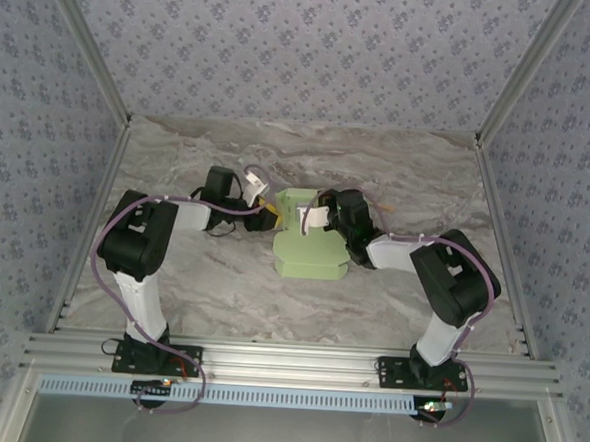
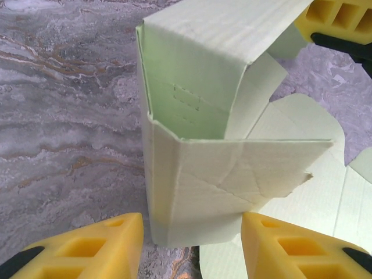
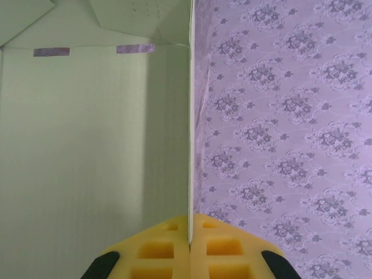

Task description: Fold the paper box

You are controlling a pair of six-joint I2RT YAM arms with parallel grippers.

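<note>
Paper box point(image 1: 311, 244) mid table point(image 1: 178, 164), half folded.
Right gripper point(image 3: 190, 232) pinched on upright wall; left gripper point(image 2: 192, 244) astride creased end, grip unclear. Keep wall steady, press flap square along crease.

Paper box point(image 2: 197, 180): thin pale-green card, matt, with a fine ribbed grain; sharp creases, and light wrinkling on the near panel.
Left gripper point(image 2: 192, 232), fingers point(image 2: 93, 247): yellow moulded plastic, matt, with rectangular recesses and black trim.
Right gripper point(image 3: 190, 232), fingers point(image 3: 157, 250): the same yellow matt plastic.
Table point(image 1: 221, 287): grey-and-tan marble pattern, smooth, low sheen.
Walls point(image 1: 315, 52): lilac floral print, matt; cloth or paper, cannot tell which.
Frame rails point(image 1: 297, 359): bare silvery metal, grooved, satin finish.
Arm housings point(image 1: 138, 242): black and white, smooth, faintly glossy.
Cable point(image 1: 96, 259): lilac sheath, smooth.
</note>
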